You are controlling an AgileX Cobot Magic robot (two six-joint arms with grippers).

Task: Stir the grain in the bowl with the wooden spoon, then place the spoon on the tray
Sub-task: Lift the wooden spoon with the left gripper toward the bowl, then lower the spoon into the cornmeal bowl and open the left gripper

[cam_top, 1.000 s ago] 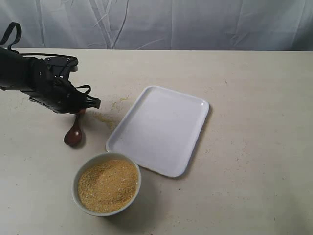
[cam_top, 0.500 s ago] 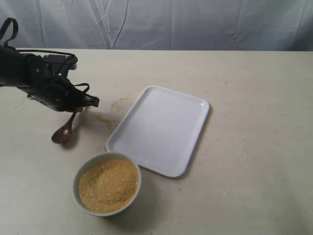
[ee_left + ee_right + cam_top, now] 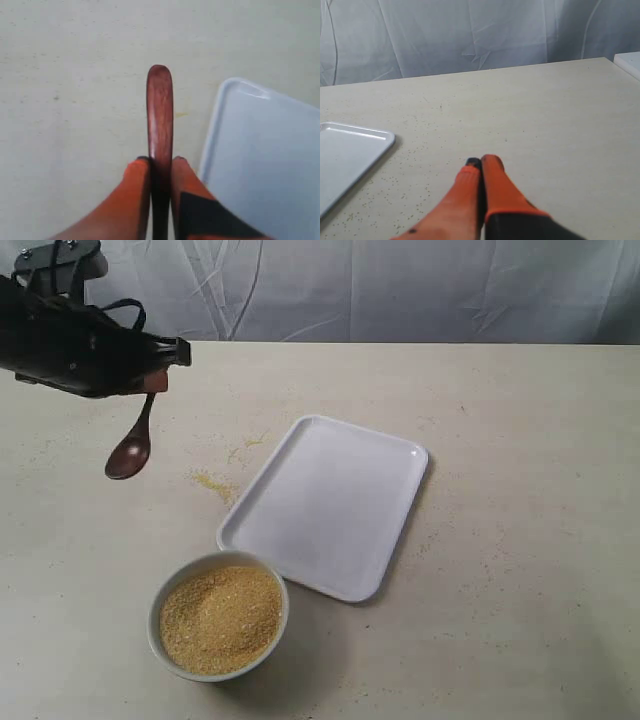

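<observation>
Left claw (image 3: pixel 161 162) grips small dark red-brown wooden spoon (image 3: pixel 130 452) by handle, w/ scoop hanging above beige table (image 3: pixel 500 420), left of flat white rectangular tray (image 3: pixel 330 505); right claw (image 3: pixel 481 164) pressed closed.

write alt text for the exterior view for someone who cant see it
The left gripper holds the wooden spoon by its handle, off the table at the left, scoop hanging down. Nearer the camera sits a white bowl full of yellow grain, with a white tray, nothing on it, to its right and a little spilled grain on the table.
</observation>
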